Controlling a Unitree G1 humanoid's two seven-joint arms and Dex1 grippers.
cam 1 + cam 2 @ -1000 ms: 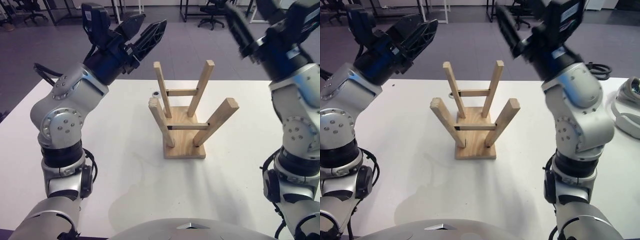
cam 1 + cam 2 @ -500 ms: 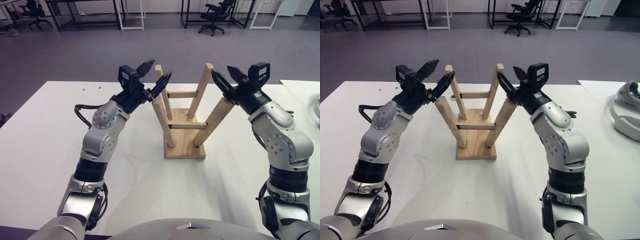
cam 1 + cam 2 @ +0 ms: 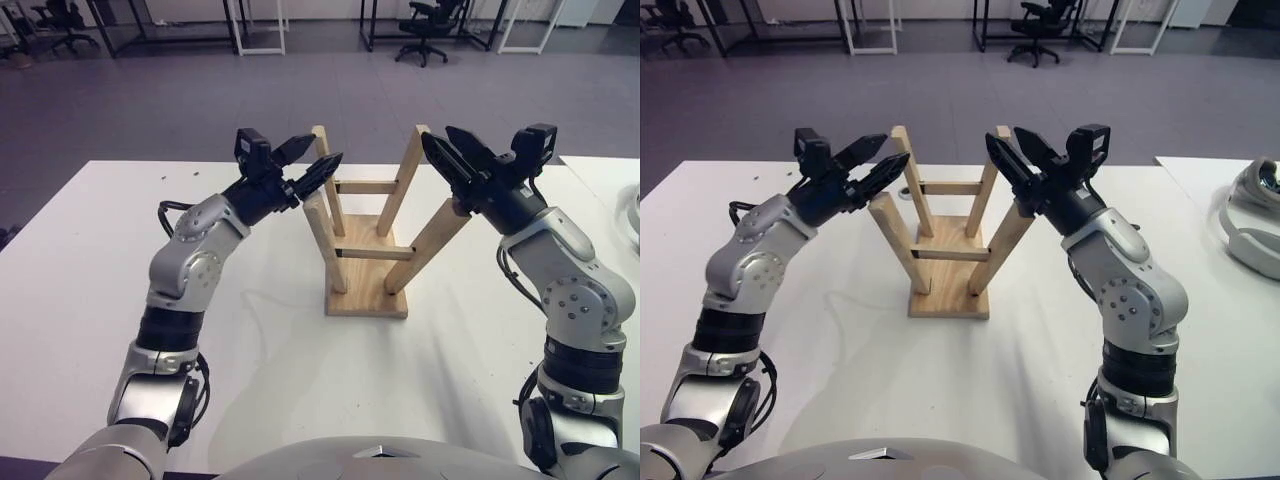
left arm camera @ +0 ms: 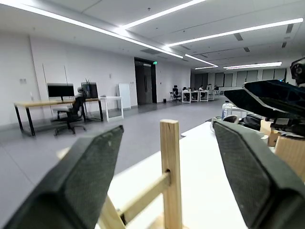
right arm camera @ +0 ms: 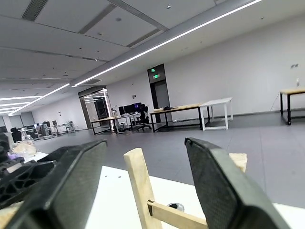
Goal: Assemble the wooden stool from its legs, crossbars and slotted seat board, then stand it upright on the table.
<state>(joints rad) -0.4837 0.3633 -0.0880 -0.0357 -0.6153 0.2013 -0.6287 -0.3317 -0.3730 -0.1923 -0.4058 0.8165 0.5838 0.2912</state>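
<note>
The wooden stool [image 3: 367,296] rests upside down on its seat board in the middle of the white table [image 3: 90,260], its four legs pointing up with crossbars [image 3: 365,187] between them. My left gripper [image 3: 312,158] is open at the top of the near left leg [image 3: 322,235]; in the left wrist view an upright leg [image 4: 170,162] stands between the spread pads [image 4: 81,181]. My right gripper [image 3: 440,140] is open beside the tops of the right legs [image 3: 432,240]; the right wrist view has a leg [image 5: 139,183] between its pads [image 5: 217,186].
A white headset [image 3: 1252,215] lies at the table's right edge. A small round grey object [image 5: 175,206] sits on the table behind the stool. Beyond the table's far edge is open floor with desks and office chairs [image 3: 425,25].
Both arms came down from a raised pose and stretched forward to the tops of the stool's legs, grippers staying open. The head view has shifted a little. The stool has not moved.
</note>
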